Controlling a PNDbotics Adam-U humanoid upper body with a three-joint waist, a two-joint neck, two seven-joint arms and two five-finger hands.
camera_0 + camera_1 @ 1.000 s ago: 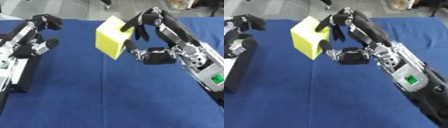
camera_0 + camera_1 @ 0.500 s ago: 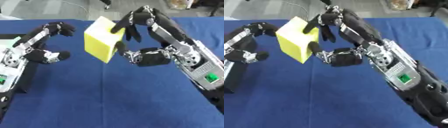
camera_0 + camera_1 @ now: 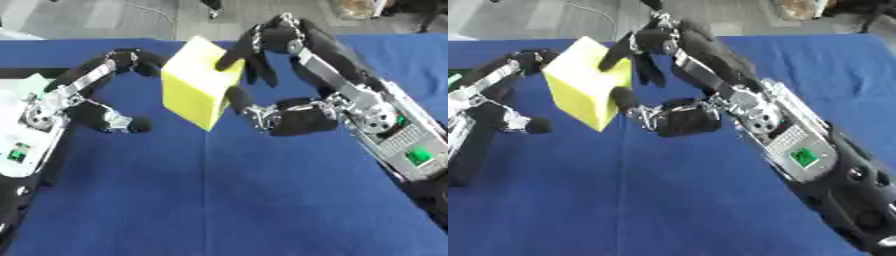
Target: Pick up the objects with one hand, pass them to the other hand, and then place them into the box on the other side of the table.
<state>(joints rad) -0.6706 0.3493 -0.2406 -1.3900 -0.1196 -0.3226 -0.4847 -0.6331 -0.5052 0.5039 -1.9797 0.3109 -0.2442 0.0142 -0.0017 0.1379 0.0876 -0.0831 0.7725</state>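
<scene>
Yellow block [image 3: 199, 90] held in the air between both hands, above the blue table [image 3: 245, 200].

Right hand [image 3: 284, 107]: fingers curled over block's top edge, thumb under its right side. Left hand [image 3: 92, 95]: fingers arched beside block's upper left corner, thumb low and apart; contact unclear.

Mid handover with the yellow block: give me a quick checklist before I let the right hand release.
1. Right hand grips the yellow block, fingers on top and thumb against its side: ok.
2. Block held clear above the blue table: ok.
3. Left hand at the block, fingers curved by its upper left edge: ok.
4. Left hand closed on the block: not ok, thumb is apart from it.
5. Left fingers touching the block: cannot tell.
6. Target box visible: cannot tell.
</scene>
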